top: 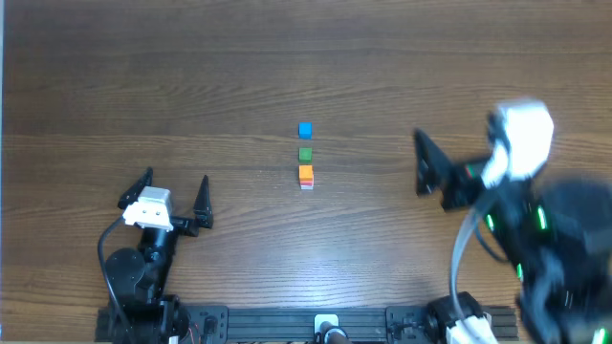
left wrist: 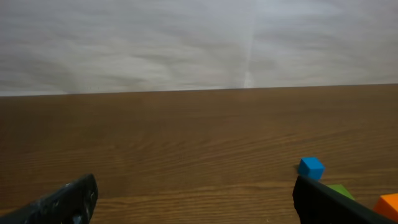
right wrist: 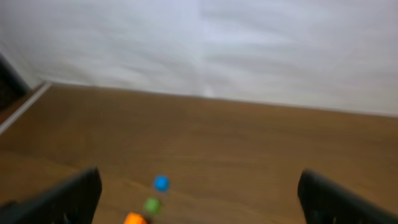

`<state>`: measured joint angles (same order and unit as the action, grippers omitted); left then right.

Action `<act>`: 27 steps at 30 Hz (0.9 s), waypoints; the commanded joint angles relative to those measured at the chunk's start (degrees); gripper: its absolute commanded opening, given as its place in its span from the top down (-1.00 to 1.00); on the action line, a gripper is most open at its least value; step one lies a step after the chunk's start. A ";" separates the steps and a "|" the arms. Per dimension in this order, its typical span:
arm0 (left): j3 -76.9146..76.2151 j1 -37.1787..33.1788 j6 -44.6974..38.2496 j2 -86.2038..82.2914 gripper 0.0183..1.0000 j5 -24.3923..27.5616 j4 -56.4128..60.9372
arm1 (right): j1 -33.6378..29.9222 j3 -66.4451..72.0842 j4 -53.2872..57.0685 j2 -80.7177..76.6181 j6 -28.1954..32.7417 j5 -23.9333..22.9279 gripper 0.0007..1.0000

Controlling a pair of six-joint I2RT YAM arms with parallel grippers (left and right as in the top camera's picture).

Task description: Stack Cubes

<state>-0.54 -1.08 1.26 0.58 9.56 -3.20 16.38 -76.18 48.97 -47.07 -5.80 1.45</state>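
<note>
Three cubes stand in a row at the middle of the table (top: pixel 239 76), the row running away from the arms' bases. The far cube (top: pixel 305 130) stands a little apart from the middle cube (top: pixel 305 154), and the near cube (top: pixel 306 174) is just beside the middle one. The left gripper (top: pixel 177 196) sits left of the row, nearer the bases. The right gripper (top: pixel 421 162) is well to the right, level with the row.

Both arms are finished in black and are mounted on the black rail (top: pixel 306 320). The left gripper (top: pixel 176 183) is fitted with a white wrist block (top: pixel 151 205) and pointed black fingers (top: pixel 203 201). The right gripper (top: pixel 418 162) is backed by a white housing (top: pixel 524 134), green lights (top: pixel 491 223) and a grey cable (top: pixel 462 256) led down to the rail.
</note>
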 commanded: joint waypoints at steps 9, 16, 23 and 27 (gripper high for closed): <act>0.20 0.24 -0.85 -0.42 -1.00 -0.20 -0.24 | 11.78 -35.85 23.26 -50.12 -14.86 -5.01 -0.98; 0.20 0.24 -0.85 -0.42 -1.00 -0.20 -0.24 | 11.82 -35.89 21.68 -62.49 -22.86 -1.88 -0.98; 0.20 0.24 -0.85 -0.42 -1.00 -0.20 -0.24 | 14.29 -35.87 20.24 -70.55 -25.49 -1.77 -0.99; 0.20 0.24 -0.85 -0.42 -1.00 -0.20 -0.24 | 15.85 -35.87 18.80 -74.73 -25.49 -1.60 -0.99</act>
<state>-0.54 -1.08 1.23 0.58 9.56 -3.20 30.76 -110.87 68.27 -118.72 -30.02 -0.82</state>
